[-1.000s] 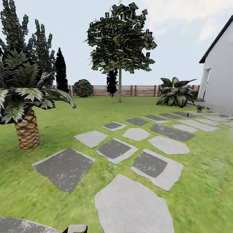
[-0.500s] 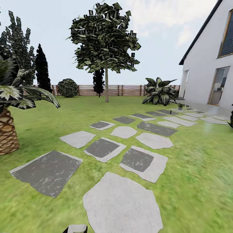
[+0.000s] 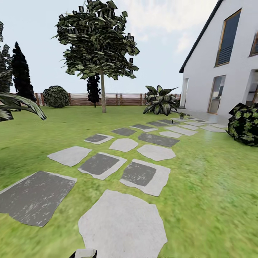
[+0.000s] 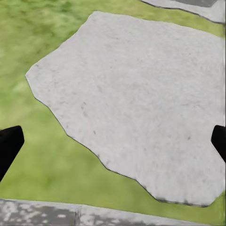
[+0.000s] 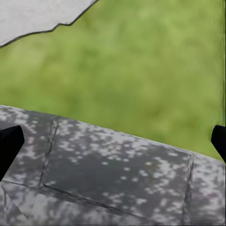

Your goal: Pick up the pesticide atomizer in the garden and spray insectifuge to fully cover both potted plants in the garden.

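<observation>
A white-walled house with a dark sloping roof edge and tall glazed openings fills the upper right of the head view. A tall tree with a thin pale trunk and a blocky dark-green crown stands at upper centre-left. A round dark bush and a narrow dark conifer sit at the left edge, before a pale cloudy sky. A broad-leaved plant with dark, white-streaked leaves stands right of centre near the house, and a dark speckled shrub sits at the right edge. White-streaked dark fronds reach in from the left edge.
</observation>
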Controlling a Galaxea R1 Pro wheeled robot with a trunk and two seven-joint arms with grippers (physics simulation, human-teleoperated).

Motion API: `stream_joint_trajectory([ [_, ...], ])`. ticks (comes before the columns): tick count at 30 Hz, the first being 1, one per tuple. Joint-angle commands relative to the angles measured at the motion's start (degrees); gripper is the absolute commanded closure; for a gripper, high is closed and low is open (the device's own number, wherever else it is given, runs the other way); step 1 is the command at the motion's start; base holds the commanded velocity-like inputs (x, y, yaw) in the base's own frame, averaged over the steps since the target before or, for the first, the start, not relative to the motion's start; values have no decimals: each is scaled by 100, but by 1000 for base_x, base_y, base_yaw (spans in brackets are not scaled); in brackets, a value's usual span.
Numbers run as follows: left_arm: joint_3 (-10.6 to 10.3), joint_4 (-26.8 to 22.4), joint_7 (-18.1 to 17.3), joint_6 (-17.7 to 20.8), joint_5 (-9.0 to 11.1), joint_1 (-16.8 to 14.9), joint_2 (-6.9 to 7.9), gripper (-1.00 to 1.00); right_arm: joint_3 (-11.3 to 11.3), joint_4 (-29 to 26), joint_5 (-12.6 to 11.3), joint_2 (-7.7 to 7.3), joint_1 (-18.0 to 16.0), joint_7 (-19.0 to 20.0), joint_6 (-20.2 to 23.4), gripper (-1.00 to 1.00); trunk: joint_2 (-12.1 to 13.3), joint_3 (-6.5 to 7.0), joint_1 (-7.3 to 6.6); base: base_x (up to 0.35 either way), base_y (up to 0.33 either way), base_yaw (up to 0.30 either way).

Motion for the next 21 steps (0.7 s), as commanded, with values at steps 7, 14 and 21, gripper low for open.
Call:
stream_joint_trajectory([
  [7, 1, 2, -1, -14, -2, -2, 0, -100, -7, 8, -2, 1, -4, -2, -19, -100, -2, -6, -1, 1, 0, -277],
  [14, 1, 2, -1, -16, -2, -2, 22, -100, -3, 11, -2, 1, -4, -2, -22, -100, -2, -6, -1, 243, 0, -260],
  [21, 1, 2, -1, -14, -2, -2, 42, -100, 7, 26, 6, 29, -4, 7, -19, -100, -2, -6, -1, 334, 0, -39],
])
